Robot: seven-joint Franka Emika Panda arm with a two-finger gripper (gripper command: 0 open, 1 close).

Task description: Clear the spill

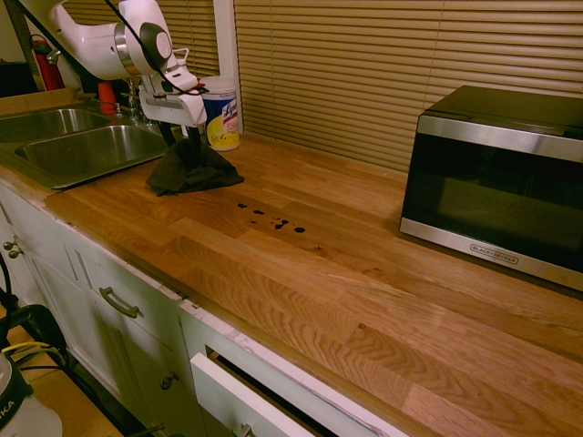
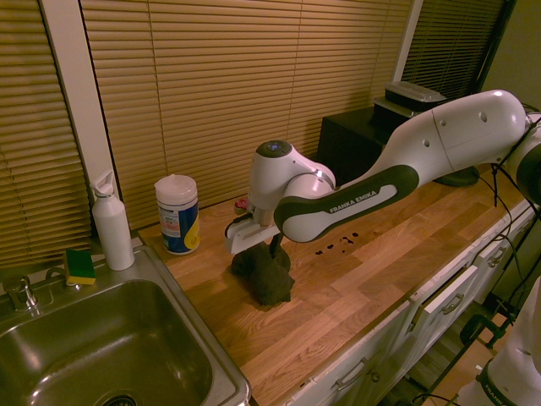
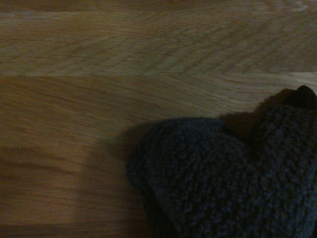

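- Clearing the spill (image 1: 279,225) appears to be at the pickup step: the dark trail of drops and small blotches lies unwiped on the desk (image 1: 319,300), between the cloth (image 1: 196,175) and the microwave (image 1: 501,187), apart from both.
- Tool (image 1: 181,138) state: released, with the fingers spread at the top of the bunched cloth; no grasp is established.
- Next operation, as judged: close on the raised fabric, then move the cloth onto the drops.
- Fault: cloth slips out. Probable cause: closing on a thin outer fold only, as the heap is loose and uneven.
- Fault: fingertips press against the desk. Probable cause: descending too far through soft fabric that hides the surface.
- Fault: smeared drops. Probable cause: dragging a loose edge across the trail instead of setting a thick part of the cloth on it.
- Fault: missed drops. Probable cause: a short or misaligned stroke; the trail is broken into separate spots.
- Fault: wipes canister (image 2: 177,216) knocked over. Probable cause: swinging sideways near the window; it stands near the cloth, beside the sink (image 2: 193,320).
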